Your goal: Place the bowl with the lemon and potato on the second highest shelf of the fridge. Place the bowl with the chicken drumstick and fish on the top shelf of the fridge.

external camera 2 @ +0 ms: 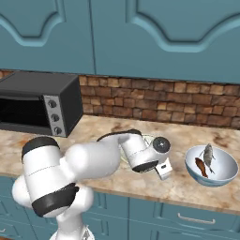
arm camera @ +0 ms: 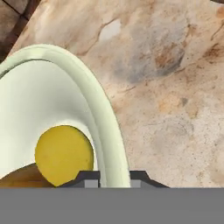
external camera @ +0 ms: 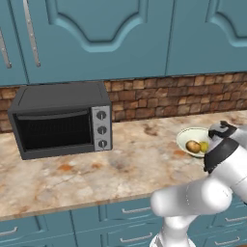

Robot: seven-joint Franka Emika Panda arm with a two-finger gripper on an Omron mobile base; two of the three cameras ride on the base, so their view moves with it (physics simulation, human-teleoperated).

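Looking along the hand, I see the gripper [arm camera: 113, 180] astride the rim of the bowl with the lemon and potato [arm camera: 103, 118]: one dark fingertip [arm camera: 89, 178] sits inside the wall, the other outside it, and the jaws are drawn nearly together with that greenish rim pinched between them. The bowl is wide and shallow, cream-coloured inside, with a thick pale green lip that curves away from the fingers. Just beside the inner fingertip lies the lemon [arm camera: 64, 154], a smooth bright yellow ball, and touching its lower side is a tan-brown edge of the potato [arm camera: 22, 177].

From the left base view I have the same bowl on the mottled beige counter [external camera: 120, 159], over to the right, with the potato and lemon side by side in it and the arm's wrist covering its right edge.

In the right base view, further along the counter and well apart from the hand, a pale blue-grey bowl [external camera 2: 220, 176] stands upright holding the fish [external camera 2: 208, 153], silvery with its head up, and the chicken drumstick [external camera 2: 200, 167], dark reddish-brown, beside it.

At the back, against the brick wall [external camera 2: 164, 103], stands a dark toaster oven [external camera: 62, 123], under teal cabinets [external camera: 120, 34].
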